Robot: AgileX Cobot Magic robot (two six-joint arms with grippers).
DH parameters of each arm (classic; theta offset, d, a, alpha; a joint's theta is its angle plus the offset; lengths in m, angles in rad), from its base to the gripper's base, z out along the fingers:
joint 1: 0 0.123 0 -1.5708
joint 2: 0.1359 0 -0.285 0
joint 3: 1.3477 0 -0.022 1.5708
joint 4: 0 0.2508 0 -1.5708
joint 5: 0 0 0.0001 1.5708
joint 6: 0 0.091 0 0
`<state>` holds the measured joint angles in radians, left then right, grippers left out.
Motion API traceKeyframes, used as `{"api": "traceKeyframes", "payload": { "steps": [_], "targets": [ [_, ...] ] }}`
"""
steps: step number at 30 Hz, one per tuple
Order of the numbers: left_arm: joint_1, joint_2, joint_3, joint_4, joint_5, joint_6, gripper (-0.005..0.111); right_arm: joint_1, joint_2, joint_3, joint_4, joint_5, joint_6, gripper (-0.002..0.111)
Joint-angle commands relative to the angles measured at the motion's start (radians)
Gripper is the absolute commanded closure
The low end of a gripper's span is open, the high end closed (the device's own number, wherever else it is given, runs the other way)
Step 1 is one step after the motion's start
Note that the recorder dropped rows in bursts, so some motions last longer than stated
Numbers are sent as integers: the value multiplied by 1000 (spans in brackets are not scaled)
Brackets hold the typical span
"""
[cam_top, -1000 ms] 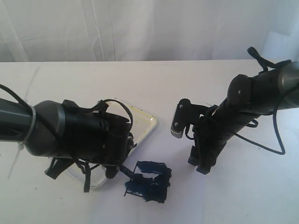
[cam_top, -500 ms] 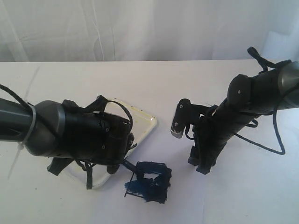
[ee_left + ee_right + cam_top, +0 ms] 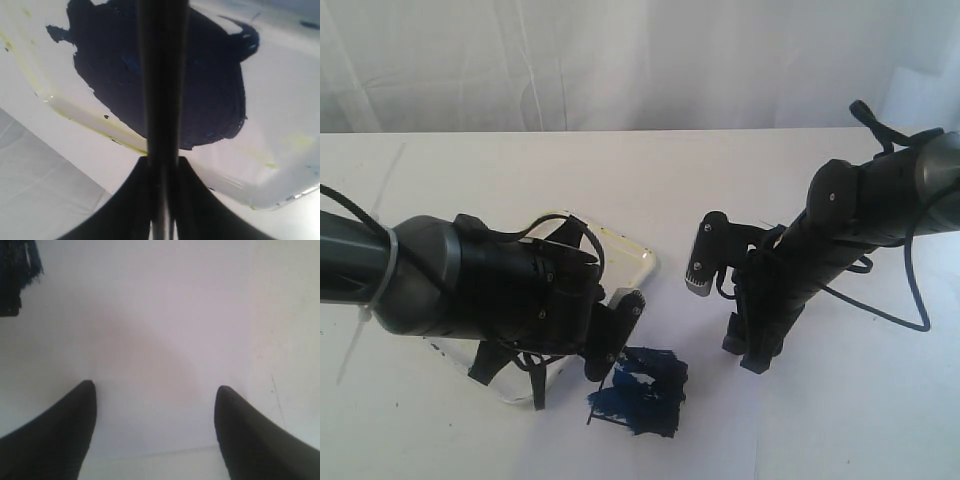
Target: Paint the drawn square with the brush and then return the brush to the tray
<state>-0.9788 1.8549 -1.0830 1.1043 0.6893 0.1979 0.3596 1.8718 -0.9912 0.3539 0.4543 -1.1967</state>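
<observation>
Left wrist view: left gripper (image 3: 161,167) clamped on the brush (image 3: 161,75) handle, which crosses in front of the dark paint puddle (image 3: 210,95) in the tray (image 3: 285,165). Exterior view: drawn square (image 3: 642,392) smeared dark blue, just beside the tray. Right gripper (image 3: 155,387) spread wide, empty, over the white table (image 3: 175,315).

text: none legible | labels: none | brands: none | numbers: none

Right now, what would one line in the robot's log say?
step: painting the square | left jaws: shut on brush, over tray paint puddle | right jaws: open, empty | drawn square: dark blue, small white gaps
</observation>
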Motion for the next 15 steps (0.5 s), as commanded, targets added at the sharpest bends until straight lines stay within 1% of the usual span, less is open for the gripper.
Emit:
{"api": "traceKeyframes", "payload": {
  "steps": [1,8,10,12,14,15],
  "targets": [
    [0,10,5,6,90,20,107,0,4,4,-15,-1,-2,45],
    [11,40,5,34,142,14,107,0,4,4,-15,7,-2,45],
    [11,38,5,64,188,5,107,0,4,4,-15,7,-2,45],
    [11,38,5,108,253,-44,107,0,4,4,-15,5,-2,45],
    [11,38,5,135,324,-55,107,0,4,4,-15,0,-2,45],
    [11,38,5,146,337,-66,107,0,4,4,-15,0,-2,45]
  ]
}}
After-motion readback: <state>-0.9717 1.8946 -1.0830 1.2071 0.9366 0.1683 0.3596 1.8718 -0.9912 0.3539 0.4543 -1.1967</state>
